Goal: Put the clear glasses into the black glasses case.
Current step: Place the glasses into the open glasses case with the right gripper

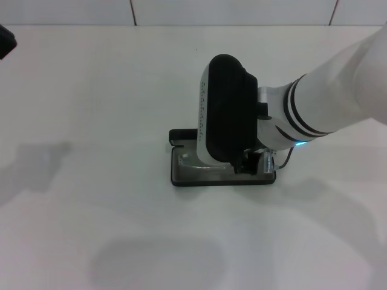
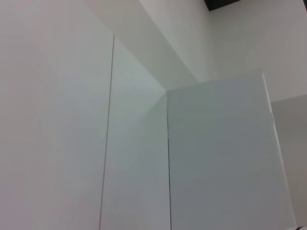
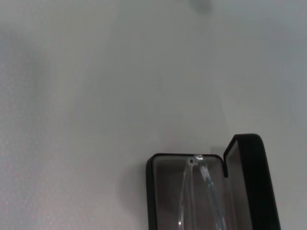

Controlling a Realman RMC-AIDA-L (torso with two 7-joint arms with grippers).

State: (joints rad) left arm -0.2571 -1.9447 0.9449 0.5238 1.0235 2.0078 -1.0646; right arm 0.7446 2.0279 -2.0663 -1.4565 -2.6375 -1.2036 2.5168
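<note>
Over the white table point(image 1: 91, 90) our right arm's right gripper point(image 1: 247, 164) hangs above the open black glasses case point(image 1: 181, 179), finger state we can't tell, clear glasses point(image 3: 199, 191) lying inside on the grey lining, so we're likely about to release, then withdrawing upward.

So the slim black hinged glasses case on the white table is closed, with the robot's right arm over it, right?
Not quite: the slim black hinged glasses case is open. The right wrist view shows its grey lining, raised lid, and the transparent plastic glasses inside. The right arm is over it.
</note>
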